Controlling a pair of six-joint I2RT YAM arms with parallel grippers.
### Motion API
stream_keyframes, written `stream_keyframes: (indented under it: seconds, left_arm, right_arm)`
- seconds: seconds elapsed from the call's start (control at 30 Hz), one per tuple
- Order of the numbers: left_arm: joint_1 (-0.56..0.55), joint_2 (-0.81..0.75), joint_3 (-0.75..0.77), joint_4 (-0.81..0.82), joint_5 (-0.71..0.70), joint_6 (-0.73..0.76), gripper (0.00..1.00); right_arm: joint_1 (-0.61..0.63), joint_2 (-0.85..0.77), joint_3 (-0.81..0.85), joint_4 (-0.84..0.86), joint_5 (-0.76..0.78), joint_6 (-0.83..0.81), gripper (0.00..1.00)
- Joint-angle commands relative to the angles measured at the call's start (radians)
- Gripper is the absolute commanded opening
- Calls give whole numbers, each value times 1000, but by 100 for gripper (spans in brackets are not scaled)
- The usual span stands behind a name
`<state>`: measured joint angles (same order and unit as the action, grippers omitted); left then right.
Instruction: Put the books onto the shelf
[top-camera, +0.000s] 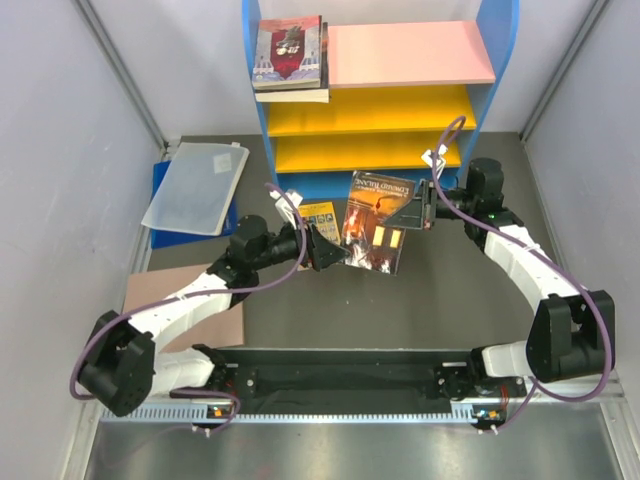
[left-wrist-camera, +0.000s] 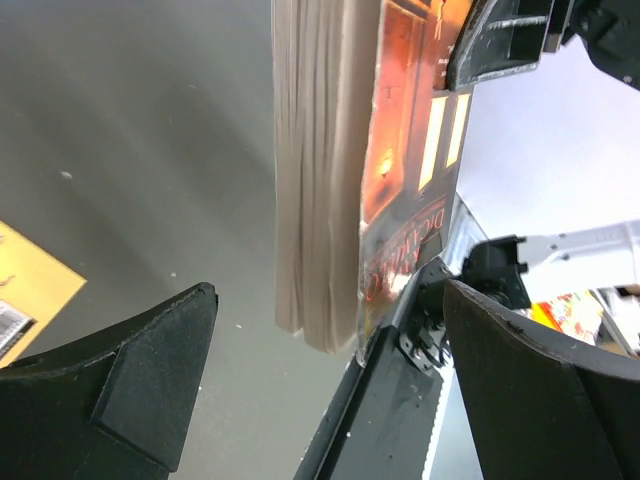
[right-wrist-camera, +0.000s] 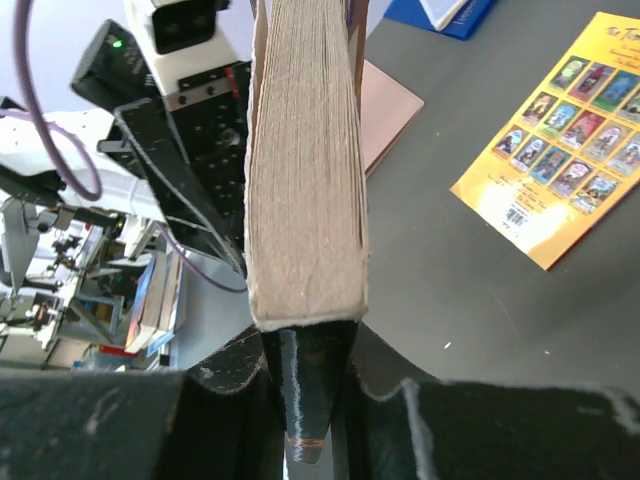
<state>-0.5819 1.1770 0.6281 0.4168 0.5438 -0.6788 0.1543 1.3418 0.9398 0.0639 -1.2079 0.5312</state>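
Got stack (top-camera: 290, 52) on shelf (top-camera: 420, 55) top, holding orange bk (top-camera: 375, 228) in front of shelf w/ R gripper (top-camera: 418, 212) pinched on it, L gripper (top-camera: 328, 250) wide open & empty, 1 yellow bk (top-camera: 320, 215) on table (top-camera: 450, 285) left to do.

Even bright light, wrist foregrounds blurred

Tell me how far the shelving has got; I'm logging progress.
Done: a stack of books lies on the shelf's pink top board. In hand: the right gripper is shut on the orange-glow book; the left gripper is open beside it. Left: that book and the yellow book on the table.
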Motion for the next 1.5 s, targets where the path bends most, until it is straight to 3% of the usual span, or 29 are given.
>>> stream_keyframes:
  seconds: [0.0, 0.17, 0.43, 0.57, 0.8, 0.87, 0.9, 1.03, 1.3, 1.33, 1.4, 1.43, 1.47]
  left_arm:
    - [2, 52, -10, 221, 103, -34, 99]
    - [-1, 124, -24, 377, 171, -106, 99]
    - [-35, 191, -2, 465, 225, -154, 99]
    - [-55, 240, 18, 533, 281, -206, 93]
    - [-67, 302, 68, 582, 326, -284, 46]
    - [-67, 300, 84, 550, 335, -274, 4]
    - [-65, 296, 97, 541, 335, -269, 0]
    - [-67, 259, 136, 401, 320, -181, 0]
    - [-65, 139, 269, -141, 139, 77, 0]
    - [-65, 122, 278, -154, 128, 84, 0]
    - [-65, 113, 292, -158, 101, 78, 0]
    - [-65, 99, 298, -161, 94, 73, 0]
    - [-65, 95, 308, -156, 85, 65, 0]
  right_arm:
    - [-1, -44, 67, 69, -87, -7, 0]
    - [19, -36, 63, 109, -102, 21, 0]
    - [30, -21, 56, 171, -97, 64, 0]
    - [30, -20, 56, 201, -85, 84, 0]
    - [31, -10, 59, 203, -74, 89, 0]
    - [31, -13, 59, 195, -78, 87, 0]
    - [31, -16, 59, 194, -76, 82, 0]
    - [31, -12, 66, 172, -76, 64, 0]
    - [30, 3, 83, 122, -42, 20, 3]
    - [31, 6, 85, 113, -21, 15, 12]
    - [30, 7, 82, 100, -10, 0, 17]
    - [31, 3, 79, 99, -2, 0, 32]
    - [30, -1, 71, 96, 25, -3, 39]
